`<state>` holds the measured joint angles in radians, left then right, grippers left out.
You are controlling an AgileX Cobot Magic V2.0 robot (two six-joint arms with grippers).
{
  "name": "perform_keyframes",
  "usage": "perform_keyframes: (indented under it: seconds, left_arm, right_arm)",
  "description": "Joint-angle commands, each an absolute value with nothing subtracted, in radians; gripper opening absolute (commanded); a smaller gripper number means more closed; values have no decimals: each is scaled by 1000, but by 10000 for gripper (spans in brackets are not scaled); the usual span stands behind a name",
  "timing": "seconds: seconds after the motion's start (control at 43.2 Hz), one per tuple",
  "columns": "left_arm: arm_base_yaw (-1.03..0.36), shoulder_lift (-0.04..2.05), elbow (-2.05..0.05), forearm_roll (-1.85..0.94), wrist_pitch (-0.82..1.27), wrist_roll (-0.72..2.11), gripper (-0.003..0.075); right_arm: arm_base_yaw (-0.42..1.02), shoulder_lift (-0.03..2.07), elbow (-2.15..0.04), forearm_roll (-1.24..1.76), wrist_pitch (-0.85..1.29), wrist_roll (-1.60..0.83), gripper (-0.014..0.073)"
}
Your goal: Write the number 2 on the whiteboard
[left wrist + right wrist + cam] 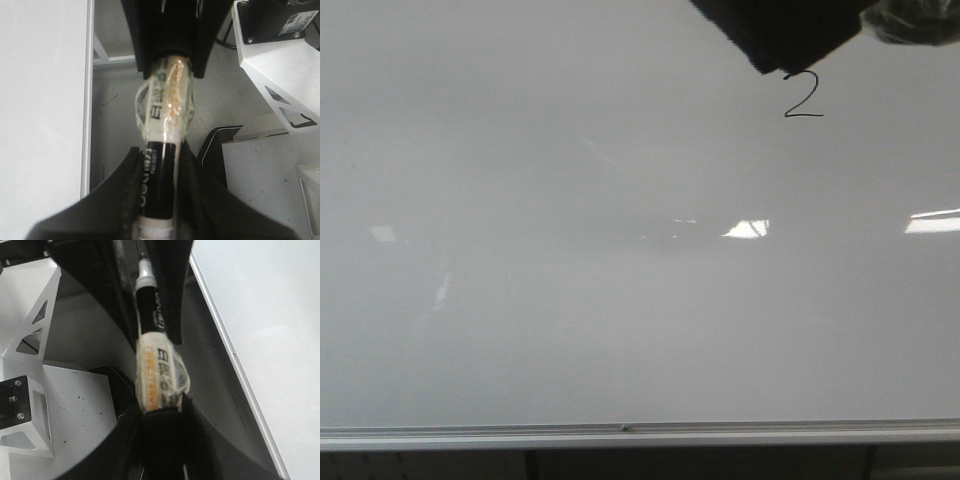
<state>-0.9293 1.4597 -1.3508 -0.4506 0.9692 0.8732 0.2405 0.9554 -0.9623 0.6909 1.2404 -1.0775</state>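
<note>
Marker (160, 185) clamped at both ends: L fingers (125, 195) & R fingers (160, 440) closed on it.

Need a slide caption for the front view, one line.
A handwritten number 2 sits near the top of the whiteboard.

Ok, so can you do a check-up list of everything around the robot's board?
Surface: whiteboard, glossy, with light reflections; silver rail along its near edge.
Job's things: number 2 is written in thin black line near the far right; a tape-wrapped marker.
Clutter: nothing seen.
Grippers: left gripper, jaws shut on the marker's black barrel; right gripper, jaws shut on its taped end. In the front view a dark shape hangs just above the 2.
Cables: nothing clearly seen.
Surroundings: white metal frame beside the board.
</note>
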Motion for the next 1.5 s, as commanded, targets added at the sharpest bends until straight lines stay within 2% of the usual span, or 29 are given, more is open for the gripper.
perform_keyframes:
  seconds: [0.0,0.069,0.301,0.37,0.509,0.671,0.857,1.019,1.181,1.297,1.482]
  left_arm:
    - [-936,1427,-1387,-513,910,860,-4]
    - [-936,1427,-1387,-513,910,860,-20]
    - [-933,1427,-1387,-509,914,858,-20]
    - [-921,1427,-1387,-509,924,847,-20]
    - [-866,1425,-1387,-456,939,750,-20]
    - [-770,1425,-1387,-217,938,469,-20]
    - [-638,1425,-1377,150,957,37,-20]
    - [-526,1382,-1261,292,922,-110,-20]
    - [-380,1283,-1079,295,724,-218,-20]
    - [-268,1211,-931,295,503,-332,-20]
    - [-110,1174,-694,291,-11,-434,-20]
  right_arm:
    - [240,944,-994,745,1289,-1078,-7]
    - [240,944,-994,742,1287,-1078,48]
    - [238,944,-994,718,1265,-1067,442]
    - [235,940,-994,663,1248,-1012,488]
    - [205,902,-994,476,1193,-810,489]
    - [176,869,-994,300,1148,-623,489]
    - [176,862,-988,293,1109,-612,489]
    - [176,862,-957,293,1078,-612,489]
    - [176,862,-936,293,1051,-612,489]
    - [176,862,-936,293,1028,-612,489]
    - [176,862,-936,293,1004,-612,489]
